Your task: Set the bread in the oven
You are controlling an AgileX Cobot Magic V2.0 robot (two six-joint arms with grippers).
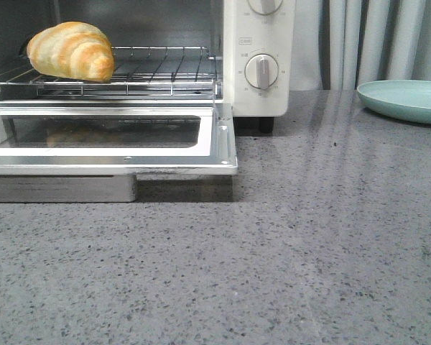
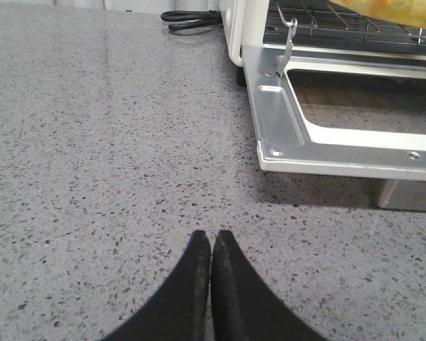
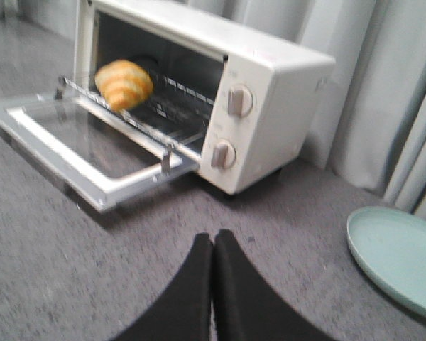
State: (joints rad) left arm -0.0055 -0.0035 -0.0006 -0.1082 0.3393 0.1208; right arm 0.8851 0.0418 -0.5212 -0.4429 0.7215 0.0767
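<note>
Bread point(image 1: 72, 52) is seen on the wire rack point(image 1: 158, 70) inside the oven point(image 3: 270, 78), toward the rack's left end, near its front edge. Door point(image 1: 115, 140) is hinged fully down, level over the surface point(image 1: 287, 259).

Left hand point(image 2: 211, 245): fingers pressed together, nothing held, low over bare surface, apart from the door corner. Right hand point(image 3: 213, 245): likewise pinched together and empty, well back from the oven.

Risks, as judged: placement looks done, but the door is not yet closed. If the door is lifted carelessly, the rack may be jolted and the bread rolled off its front edge. A sweeping arm could also clip the protruding door corner.

View differences: a black cord point(image 2: 192, 20) behind the oven is shown only by the left wrist view. The oven's whole body is given only by the right wrist view. A pale green plate point(image 3: 397, 259) is shown there and in front view point(image 1: 406, 99).
</note>
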